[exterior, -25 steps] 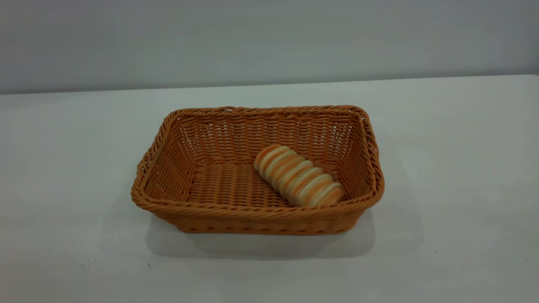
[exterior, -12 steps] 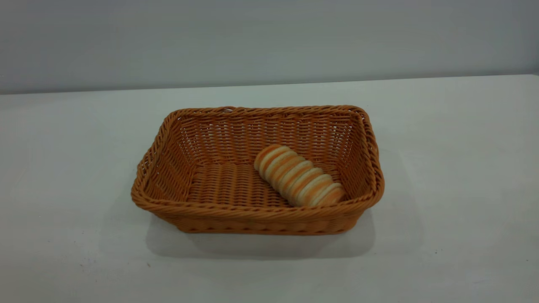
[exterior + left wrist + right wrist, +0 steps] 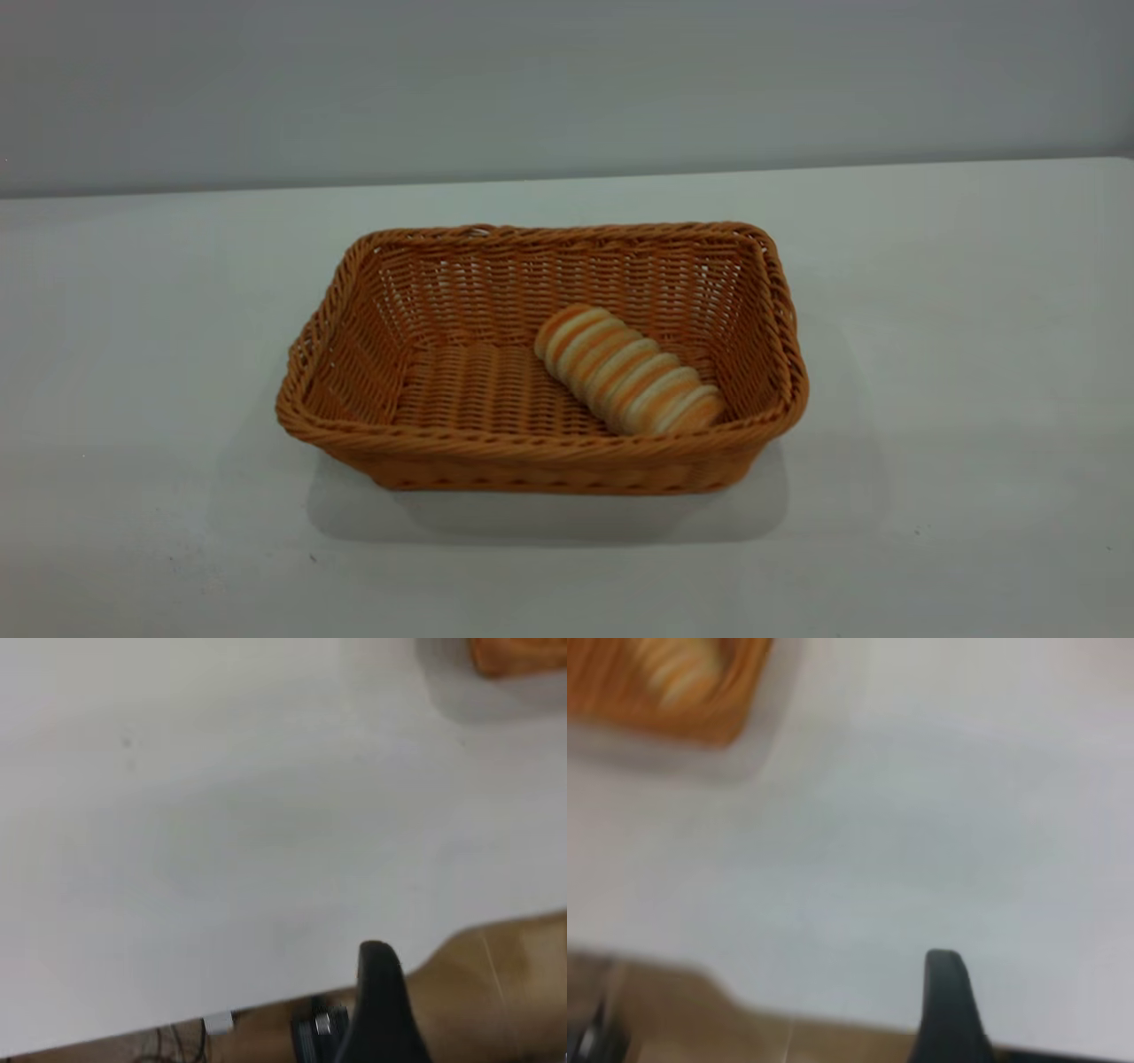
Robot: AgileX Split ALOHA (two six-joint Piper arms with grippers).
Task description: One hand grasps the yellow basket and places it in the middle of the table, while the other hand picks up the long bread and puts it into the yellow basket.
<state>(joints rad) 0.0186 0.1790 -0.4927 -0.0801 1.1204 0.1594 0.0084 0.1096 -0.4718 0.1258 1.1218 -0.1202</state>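
The yellow basket (image 3: 549, 276) stands in the middle of the white table (image 3: 957, 354). The long bread (image 3: 629, 370) lies slantwise on its floor, toward the right end. No arm shows in the exterior view. My left gripper (image 3: 377, 992) hangs back over the table's edge, far from the basket, of which one corner (image 3: 518, 656) shows in its view. My right gripper (image 3: 946, 992) is also back at the table's edge. Its view shows a basket corner (image 3: 620, 700) with the bread (image 3: 678, 672) inside. Neither gripper holds anything that I can see.
A plain grey wall (image 3: 567, 80) runs behind the table. Brown floor (image 3: 505, 992) and dark rig hardware (image 3: 314, 1032) show past the table's edge in the left wrist view.
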